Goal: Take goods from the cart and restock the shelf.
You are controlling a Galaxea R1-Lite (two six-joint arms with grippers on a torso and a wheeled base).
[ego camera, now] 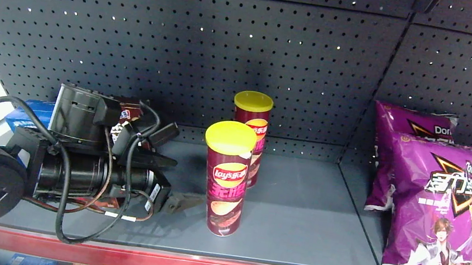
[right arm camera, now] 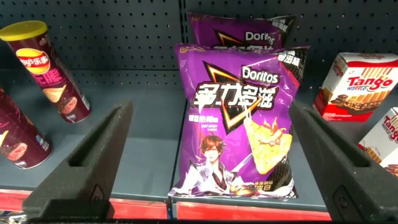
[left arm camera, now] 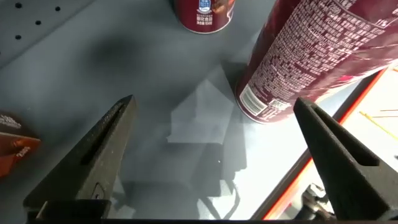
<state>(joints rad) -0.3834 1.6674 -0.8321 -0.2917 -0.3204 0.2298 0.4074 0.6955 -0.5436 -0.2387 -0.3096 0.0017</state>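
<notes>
The front can (ego camera: pixel 226 177) stood on the shelf (ego camera: pixel 298 215) at 3 o'clock of the left pincer (left arm camera: pixel 214 106), wide open and empty like the right pincer (right arm camera: pixel 211 107), so more restocking probably remained.

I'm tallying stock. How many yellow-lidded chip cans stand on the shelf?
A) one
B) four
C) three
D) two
D: the front can and the rear can both stand upright on the shelf.
</notes>
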